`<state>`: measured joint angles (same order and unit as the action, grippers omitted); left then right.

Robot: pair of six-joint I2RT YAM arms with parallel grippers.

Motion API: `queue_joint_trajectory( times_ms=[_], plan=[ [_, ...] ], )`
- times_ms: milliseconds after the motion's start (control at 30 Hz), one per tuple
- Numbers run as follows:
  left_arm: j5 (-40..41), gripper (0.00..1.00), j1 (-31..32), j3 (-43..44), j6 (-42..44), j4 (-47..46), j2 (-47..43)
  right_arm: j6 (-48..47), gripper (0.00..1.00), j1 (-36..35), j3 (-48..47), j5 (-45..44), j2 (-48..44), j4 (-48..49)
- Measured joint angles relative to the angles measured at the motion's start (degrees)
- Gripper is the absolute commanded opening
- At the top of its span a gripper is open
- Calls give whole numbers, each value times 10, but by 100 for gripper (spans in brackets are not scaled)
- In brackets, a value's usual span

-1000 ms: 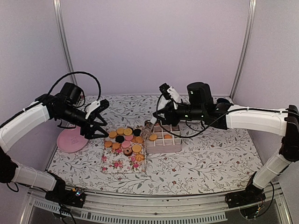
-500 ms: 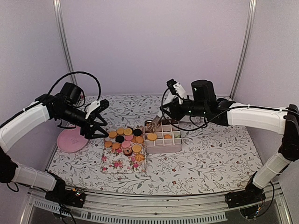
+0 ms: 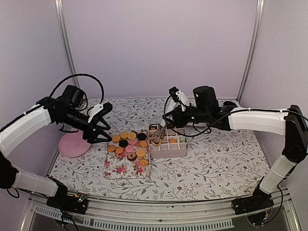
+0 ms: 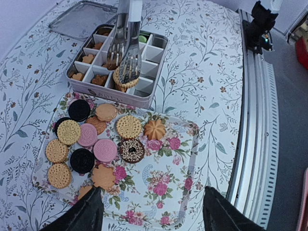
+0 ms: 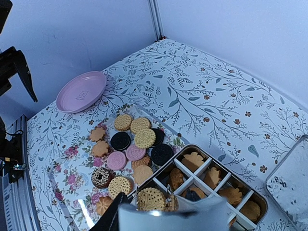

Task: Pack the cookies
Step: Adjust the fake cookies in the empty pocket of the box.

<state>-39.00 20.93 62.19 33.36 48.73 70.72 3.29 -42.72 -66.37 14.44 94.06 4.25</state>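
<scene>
Right gripper, clamped on tongs, has dipped back onto the tin since half a second ago; the tips now press open on a round tan cookie tilted over a front cell, so this placement looks nearly done. Other cookies lie on the floral tray just beside the tin. Left gripper hovers spread, empty. Cell walls crowd the tips; bare table lies right of the tin.

Right wrist cam: tongs at 6 o'clock are a silver blur, cropped at the bottom edge, hiding part of a cookie. And the lid at 4 o'clock is chopped too.
</scene>
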Motion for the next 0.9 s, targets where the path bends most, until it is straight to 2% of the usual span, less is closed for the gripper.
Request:
queue_joint_trajectory(
  times_ms=[433,900],
  plan=[
    [0,70,0,0,0,0,0,4,36,0,2,41,-2,1],
    [0,70,0,0,0,0,0,12,34,0,24,73,-47,0]
  ],
)
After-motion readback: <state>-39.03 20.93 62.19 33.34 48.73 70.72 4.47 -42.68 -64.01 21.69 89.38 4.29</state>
